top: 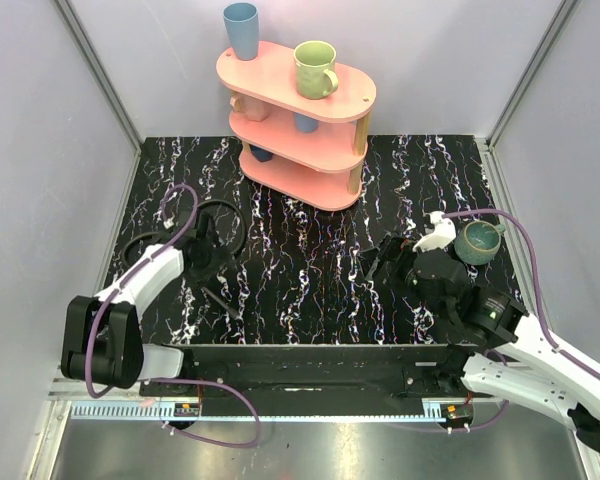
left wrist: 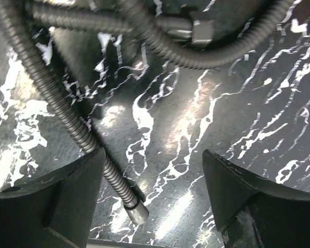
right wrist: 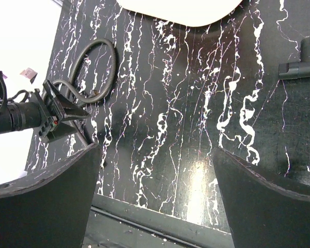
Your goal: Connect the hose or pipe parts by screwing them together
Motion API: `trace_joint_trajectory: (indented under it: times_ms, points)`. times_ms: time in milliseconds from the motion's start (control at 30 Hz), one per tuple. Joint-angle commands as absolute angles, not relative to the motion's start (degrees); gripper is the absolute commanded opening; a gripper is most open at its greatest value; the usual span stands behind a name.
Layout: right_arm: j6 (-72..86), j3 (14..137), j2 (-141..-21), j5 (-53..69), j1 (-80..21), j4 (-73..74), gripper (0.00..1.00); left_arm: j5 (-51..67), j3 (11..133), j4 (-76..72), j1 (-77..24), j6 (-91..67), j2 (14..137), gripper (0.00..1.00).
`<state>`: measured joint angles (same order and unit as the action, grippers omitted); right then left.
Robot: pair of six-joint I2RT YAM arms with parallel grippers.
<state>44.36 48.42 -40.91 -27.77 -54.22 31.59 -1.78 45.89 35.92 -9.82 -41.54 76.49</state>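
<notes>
Left fingers [left wrist: 51,206] spread, hose [left wrist: 71,114] end lying between them, close beside one; right fingers [right wrist: 46,201] spread wide

top cam hangs high at the near side, looking down over the whole table [top: 310,300]. left wrist cam is right down near the surface, hose [left wrist: 67,119] up close. right wrist cam rides higher, facing the left arm [right wrist: 15,116]; both wrist cams catch that hose.

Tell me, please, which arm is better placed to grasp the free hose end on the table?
Left. The left gripper hangs open over the hose, its metal end lying between the fingers; the right gripper is open far from it.
</notes>
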Motion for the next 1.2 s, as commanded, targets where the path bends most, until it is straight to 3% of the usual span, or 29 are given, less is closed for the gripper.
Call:
trace_joint_trajectory:
  times_ms: [0,600,767,833,867,967,1167]
  points:
    - [43.1,47.9,-39.2,-28.6,-54.1,30.7,1.00,-6.9,42.5,36.0,-9.8,-47.9,72.4,0.79]
    - [39.2,46.2,-41.7,-21.7,-54.1,25.0,1.00,-9.3,33.1,31.4,-16.9,-56.5,69.9,0.66]
    - [39.3,46.5,-43.3,-20.1,-54.1,24.4,0.99,-8.3,31.6,30.1,-17.2,-57.3,70.8,0.58]
    - [39.4,46.5,-43.9,-20.0,-54.1,24.1,0.99,-7.1,30.2,28.1,-17.2,-57.8,70.5,0.50]
    - [39.4,46.4,-44.2,-20.1,-54.1,24.0,0.98,-6.7,29.7,27.4,-17.2,-57.8,69.9,0.40]
    - [39.1,46.4,-44.9,-19.5,-54.1,23.0,0.98,-3.7,28.6,24.4,-17.3,-57.6,68.8,0.24]
    - [38.6,44.4,-46.1,-17.9,-54.2,18.4,0.97,2.0,29.1,18.4,-17.7,-54.1,67.0,0.01]
